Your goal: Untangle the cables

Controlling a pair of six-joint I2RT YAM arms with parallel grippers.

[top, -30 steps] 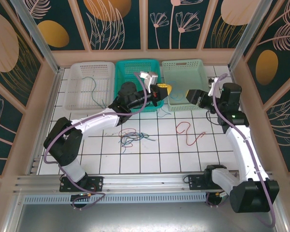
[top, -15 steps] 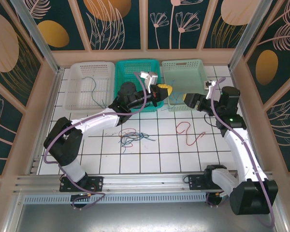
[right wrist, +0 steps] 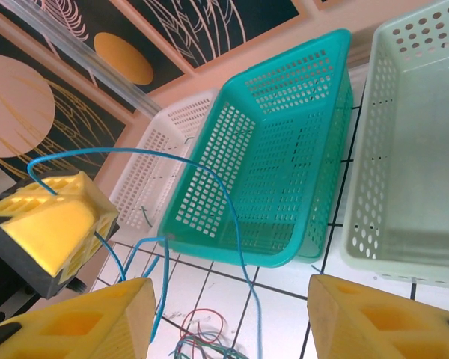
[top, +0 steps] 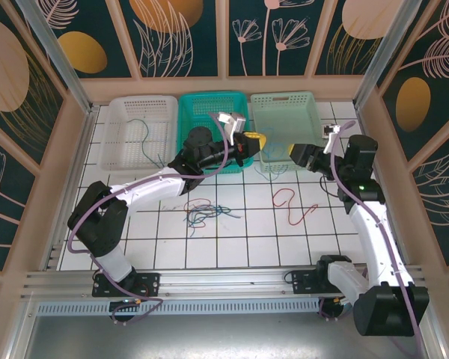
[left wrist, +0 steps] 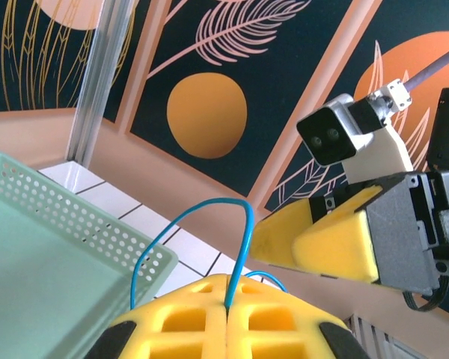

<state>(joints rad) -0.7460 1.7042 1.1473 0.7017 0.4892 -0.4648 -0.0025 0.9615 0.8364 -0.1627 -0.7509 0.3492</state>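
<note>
**Inspector:** Left gripper (top: 251, 140)?

**Clerk:** Raised over the seam between the teal basket (top: 198, 112) and the pale green basket (top: 284, 112). Its yellow fingers (left wrist: 179, 321) are pressed together on a blue cable (left wrist: 223, 200).

**Inspector:** How does that cable run?

**Clerk:** It leaves the closed tips upward, arches over, then hangs. In the right wrist view its long strand drops roughly vertical toward the tiled table (top: 254, 232).

**Inspector:** Right gripper (top: 293, 153)?

**Clerk:** Facing the left one, just beside it, jaws apart, gripping nothing.

**Inspector:** Remaining cables?

**Clerk:** A tangle of cables (top: 202, 212) lies on the tiles, long axis left to right. A red cable (top: 290, 202) lies apart to its right, also crosswise. One thin cable (top: 145, 138) lies in the white basket (top: 123, 112), running front to back.
</note>
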